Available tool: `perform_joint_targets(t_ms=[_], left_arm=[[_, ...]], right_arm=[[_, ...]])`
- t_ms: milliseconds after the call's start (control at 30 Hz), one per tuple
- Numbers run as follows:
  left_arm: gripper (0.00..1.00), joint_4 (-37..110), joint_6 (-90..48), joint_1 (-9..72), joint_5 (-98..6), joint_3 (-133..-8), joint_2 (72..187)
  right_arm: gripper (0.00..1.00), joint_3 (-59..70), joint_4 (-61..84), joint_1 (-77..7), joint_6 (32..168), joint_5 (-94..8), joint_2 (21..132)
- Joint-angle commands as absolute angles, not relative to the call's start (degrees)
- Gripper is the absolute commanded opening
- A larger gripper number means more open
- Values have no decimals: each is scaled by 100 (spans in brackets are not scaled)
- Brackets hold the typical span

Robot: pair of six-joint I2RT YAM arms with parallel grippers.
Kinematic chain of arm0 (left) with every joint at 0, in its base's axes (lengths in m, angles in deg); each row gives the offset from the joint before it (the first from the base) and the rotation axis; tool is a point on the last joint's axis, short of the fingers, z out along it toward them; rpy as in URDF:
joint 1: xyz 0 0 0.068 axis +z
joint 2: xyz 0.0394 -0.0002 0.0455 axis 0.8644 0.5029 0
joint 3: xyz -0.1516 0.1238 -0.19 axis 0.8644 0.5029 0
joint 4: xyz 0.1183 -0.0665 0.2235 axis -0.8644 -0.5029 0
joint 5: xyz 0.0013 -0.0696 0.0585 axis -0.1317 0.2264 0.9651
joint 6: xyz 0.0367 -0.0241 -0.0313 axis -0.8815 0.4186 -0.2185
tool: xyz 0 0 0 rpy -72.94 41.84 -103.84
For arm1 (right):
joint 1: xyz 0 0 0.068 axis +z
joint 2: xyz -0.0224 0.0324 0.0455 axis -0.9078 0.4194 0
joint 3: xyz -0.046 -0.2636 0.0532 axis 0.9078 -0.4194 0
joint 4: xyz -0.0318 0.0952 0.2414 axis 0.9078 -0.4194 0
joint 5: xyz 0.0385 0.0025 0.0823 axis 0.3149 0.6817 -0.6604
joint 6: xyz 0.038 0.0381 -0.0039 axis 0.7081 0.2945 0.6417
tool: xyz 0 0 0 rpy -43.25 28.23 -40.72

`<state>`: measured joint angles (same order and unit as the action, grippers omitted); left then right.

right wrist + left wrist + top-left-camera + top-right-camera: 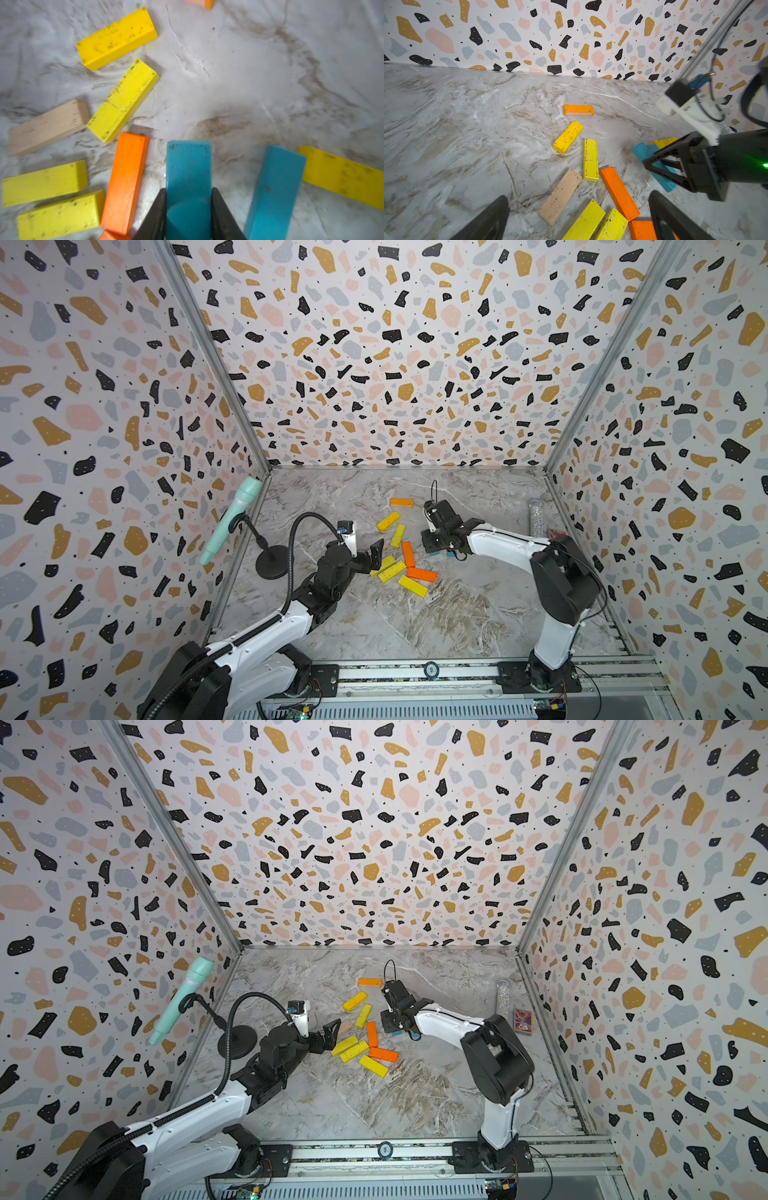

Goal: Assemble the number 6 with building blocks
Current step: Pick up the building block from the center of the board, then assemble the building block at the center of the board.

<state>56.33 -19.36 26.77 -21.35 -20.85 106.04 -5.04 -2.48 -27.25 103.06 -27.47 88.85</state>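
In both top views the left arm, at the lower left of the frame, and the right arm, at centre right, are wearing glossy white shells broken by chunky matte-black joint housings. A ribbed black conduit is running along the left one, and a thin black wire is looping off the right. Each is carrying a small white camera mount and ending in black triangular jaws. Black bolted base plates are sitting on a silver rail, and a green light is glowing at the right edge of the left wrist view.
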Motion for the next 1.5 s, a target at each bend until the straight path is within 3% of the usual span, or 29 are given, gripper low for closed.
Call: perform_joint_targets(t_ms=[0, 367, 900, 1100, 1167, 1267, 1400, 1467], left_arm=[[99, 6061, -2012, 2720, -2513, -2085, 10761], [99, 6414, -1885, 2720, -3258, -2204, 11465], [99, 6505, -1840, 2720, -3321, -2158, 11511], [99, 6577, -1802, 2720, -3381, -2178, 11537], [95, 6637, -1783, 2712, -3526, -2208, 11601], [82, 6595, -1684, 2696, -3712, -2328, 11724], [53, 6713, -1421, 2564, -3942, -2461, 11919], [42, 6823, -1287, 2416, -4016, -2523, 12069]], right_arm=[[22, -1257, -250, -2708, 10737, -2535, 8018], [22, -3154, 17, -2726, 11550, -2421, 6620], [24, -3171, 497, -2770, 11505, -2585, 7297], [40, -3280, 679, -2779, 11544, -2693, 7337], [52, -3270, 617, -2782, 11548, -2686, 7283], [59, -3323, 423, -2784, 11579, -2619, 6948], [59, -3619, 204, -2784, 11799, -2716, 6167], [54, -3859, 108, -2778, 11987, -2927, 5750]])
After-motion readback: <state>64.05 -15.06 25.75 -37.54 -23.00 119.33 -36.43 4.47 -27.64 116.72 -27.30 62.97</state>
